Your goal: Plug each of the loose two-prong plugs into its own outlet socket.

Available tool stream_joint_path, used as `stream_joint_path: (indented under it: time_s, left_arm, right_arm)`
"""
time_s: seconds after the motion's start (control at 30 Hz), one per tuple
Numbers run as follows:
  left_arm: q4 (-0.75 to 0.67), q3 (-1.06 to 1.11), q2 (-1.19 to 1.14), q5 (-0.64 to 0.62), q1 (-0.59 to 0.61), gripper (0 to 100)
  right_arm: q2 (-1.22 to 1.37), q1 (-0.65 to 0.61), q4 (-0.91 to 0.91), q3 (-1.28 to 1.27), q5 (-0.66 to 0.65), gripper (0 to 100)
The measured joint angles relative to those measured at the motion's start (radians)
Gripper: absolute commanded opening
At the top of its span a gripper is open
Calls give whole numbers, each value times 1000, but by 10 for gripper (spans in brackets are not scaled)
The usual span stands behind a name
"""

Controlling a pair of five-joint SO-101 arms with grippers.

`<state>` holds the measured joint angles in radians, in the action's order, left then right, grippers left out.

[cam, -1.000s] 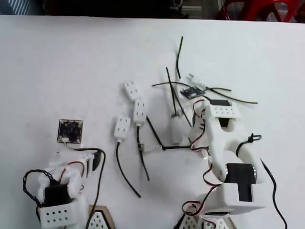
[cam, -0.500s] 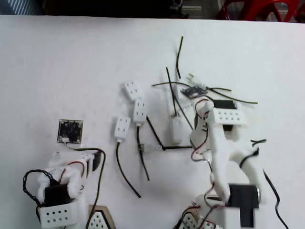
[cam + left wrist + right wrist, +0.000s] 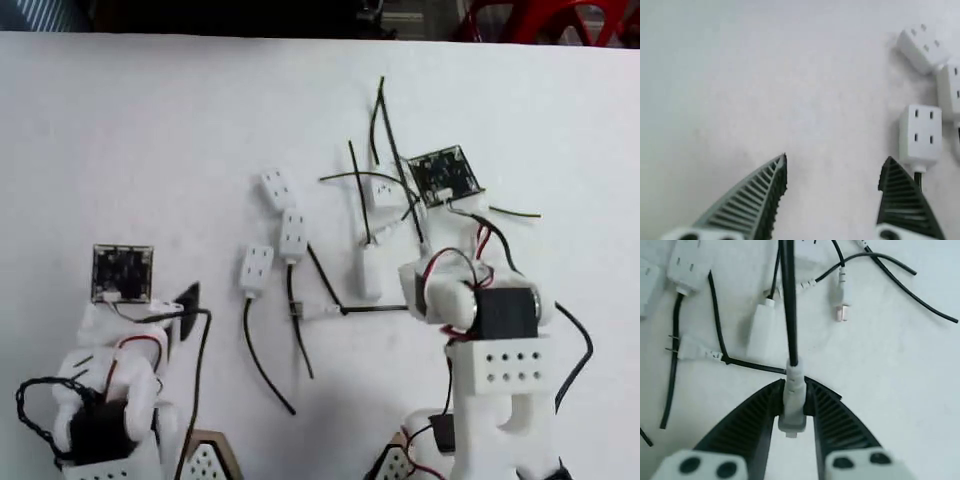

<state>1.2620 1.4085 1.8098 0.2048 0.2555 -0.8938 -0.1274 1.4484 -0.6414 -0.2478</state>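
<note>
Pinching a white moulded plug on a stiff black cord, the right gripper presses its dark ribbed fingers against the plug's sides. The cord runs straight out away from the wrist. On the white table beyond lie a long white outlet socket on its side and a flat white two-prong plug with both metal prongs showing, apart from any socket. The left gripper hangs spread wide over bare tabletop, with nothing between its grey ribbed fingers. Just beside one fingertip sits a white four-slot outlet socket. A second white socket block and a tilted third socket block lie farther off. Seen from above, these three sockets form a loose cluster on the table between the two arms.
</note>
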Motion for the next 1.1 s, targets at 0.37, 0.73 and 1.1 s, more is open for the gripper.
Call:
stream_joint_path:
  time_s: [0.37, 0.73, 1.1]
  left_arm:
    - [0, -207, -15, -58, -163, 57]
    - [66, -594, -658, -66, -186, 77]
    - [26, -795, -867, -91, -199, 347]
  right_arm:
    - [-9, -218, -365, -158, 327, 17]
    - [-9, -393, -638, -318, 350, 17]
    - [-12, -637, -664, -318, 305, 18]
